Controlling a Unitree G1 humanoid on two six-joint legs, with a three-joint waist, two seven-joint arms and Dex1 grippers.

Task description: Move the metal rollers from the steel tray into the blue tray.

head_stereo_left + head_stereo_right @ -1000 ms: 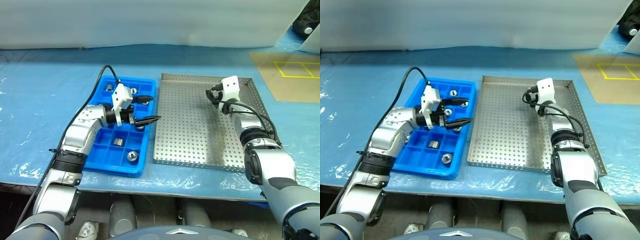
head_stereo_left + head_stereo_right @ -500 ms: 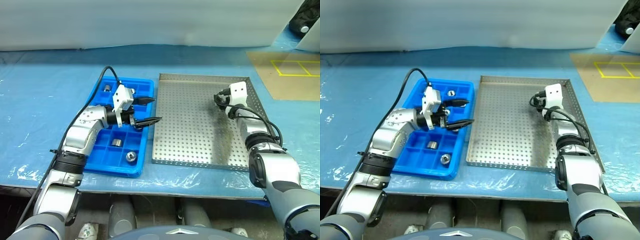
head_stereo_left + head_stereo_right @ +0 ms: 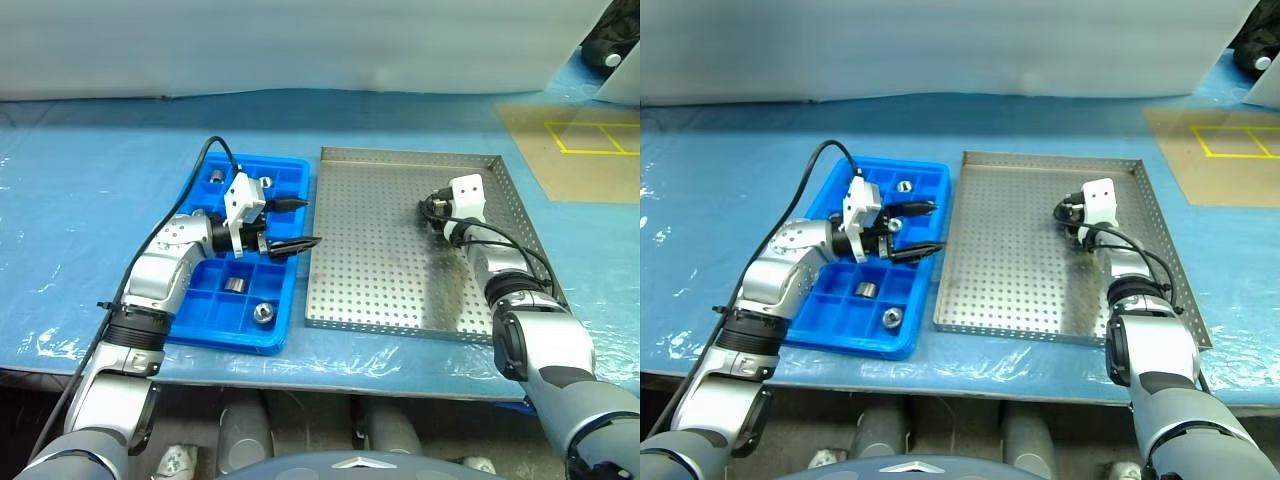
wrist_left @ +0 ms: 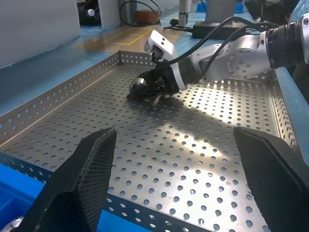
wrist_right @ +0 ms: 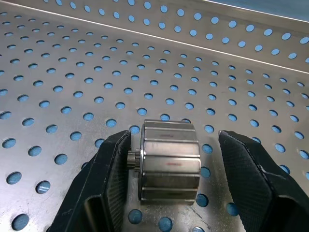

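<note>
Our right gripper (image 5: pixel 169 159) has sunk onto the large perforated steel tray (image 3: pixel 380 270), black fingers spread around one ribbed silvery metal roller (image 5: pixel 169 162), seemingly not yet clamped. Our left gripper (image 3: pixel 297 222) stays wide open, empty, above the bright blue compartmented plastic tray (image 3: pixel 200 335).

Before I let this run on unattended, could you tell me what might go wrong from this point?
1. The right pincer straddles a roller lying on the steel tray, with a gap at one finger; closing off-centre could roll it away.
2. The left pincer hangs open over the blue tray, in the delivery path, so the arms might collide.
3. Several compartments already hold rollers; a drop there could bounce out.
</note>
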